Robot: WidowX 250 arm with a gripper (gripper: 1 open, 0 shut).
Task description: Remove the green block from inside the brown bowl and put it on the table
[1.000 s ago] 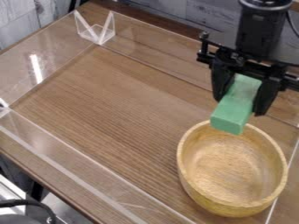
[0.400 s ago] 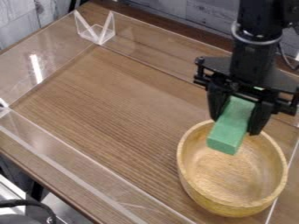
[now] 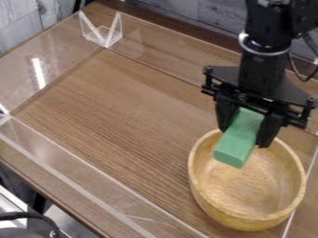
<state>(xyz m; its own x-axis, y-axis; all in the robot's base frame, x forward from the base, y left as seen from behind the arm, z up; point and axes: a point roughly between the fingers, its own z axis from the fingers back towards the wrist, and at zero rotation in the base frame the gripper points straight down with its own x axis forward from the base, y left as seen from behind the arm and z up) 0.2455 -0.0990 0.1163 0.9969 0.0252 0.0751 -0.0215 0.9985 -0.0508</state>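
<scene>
The green block [image 3: 239,141] hangs tilted in the air, its lower end just over the far-left part of the brown bowl [image 3: 209,186]. My gripper [image 3: 248,128], black and pointing straight down, is shut on the block's upper half. The bowl is a light tan wooden one and stands at the right front of the table [image 3: 118,102]. Nothing else lies inside it. The block touches neither the bowl nor the tabletop.
Clear plastic walls [image 3: 56,172] run round the table's edges. A small clear plastic piece [image 3: 102,30] stands at the back left corner. The bowl sits close to the right and front walls. Bare wood stretches left of the bowl.
My gripper has carried the green block lower in the picture and slightly left, from over the bowl's far rim toward its left side. The bowl has not moved.
</scene>
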